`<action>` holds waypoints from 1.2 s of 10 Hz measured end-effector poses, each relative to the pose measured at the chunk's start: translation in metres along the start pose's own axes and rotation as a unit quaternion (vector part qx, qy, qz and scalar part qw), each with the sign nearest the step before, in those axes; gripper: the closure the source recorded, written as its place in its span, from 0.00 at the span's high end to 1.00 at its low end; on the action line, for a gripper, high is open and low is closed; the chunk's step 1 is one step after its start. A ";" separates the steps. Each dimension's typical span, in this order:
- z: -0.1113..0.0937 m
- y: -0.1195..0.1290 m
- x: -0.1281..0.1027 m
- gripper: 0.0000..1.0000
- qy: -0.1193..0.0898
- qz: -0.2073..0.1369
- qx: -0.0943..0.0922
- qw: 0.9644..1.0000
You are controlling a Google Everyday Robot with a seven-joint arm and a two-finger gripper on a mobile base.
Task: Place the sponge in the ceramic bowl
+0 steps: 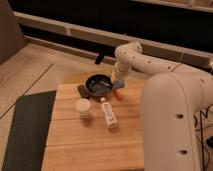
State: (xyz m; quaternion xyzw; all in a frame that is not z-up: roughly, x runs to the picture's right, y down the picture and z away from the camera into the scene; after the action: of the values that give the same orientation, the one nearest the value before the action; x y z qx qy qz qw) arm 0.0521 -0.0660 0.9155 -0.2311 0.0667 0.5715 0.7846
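The ceramic bowl (98, 85), dark and glossy, sits at the far side of the wooden table (90, 145). My gripper (118, 81) hangs at the bowl's right rim, below the white arm's bent wrist. It is shut on the sponge (120, 84), a small blue-grey block that shows at its tip, just right of the bowl and well above the table. The gripper body hides only the top of the sponge.
A thin orange item (118, 93) lies right of the bowl, under the gripper. A cream cup (83, 107) and a long white bottle (108, 115) stand in front of the bowl. A dark flat object (81, 90) touches the bowl's left side. A dark mat (25, 130) lies left of the table.
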 end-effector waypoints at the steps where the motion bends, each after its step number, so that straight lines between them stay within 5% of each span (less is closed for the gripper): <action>1: 0.008 0.014 -0.008 0.00 0.001 -0.015 -0.009 1.000; 4: 0.045 0.061 -0.014 0.00 0.017 -0.071 -0.039 0.997; 6: 0.079 0.070 -0.016 0.00 0.028 -0.104 -0.028 0.994; 9: 0.100 0.069 -0.022 0.01 0.030 -0.115 -0.022 0.993; 12: 0.100 0.067 -0.021 0.27 0.031 -0.114 -0.022 0.993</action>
State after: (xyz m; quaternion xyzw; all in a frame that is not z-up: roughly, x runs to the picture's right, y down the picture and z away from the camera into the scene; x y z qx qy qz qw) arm -0.0330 -0.0247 0.9924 -0.2717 0.0515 0.4722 0.8370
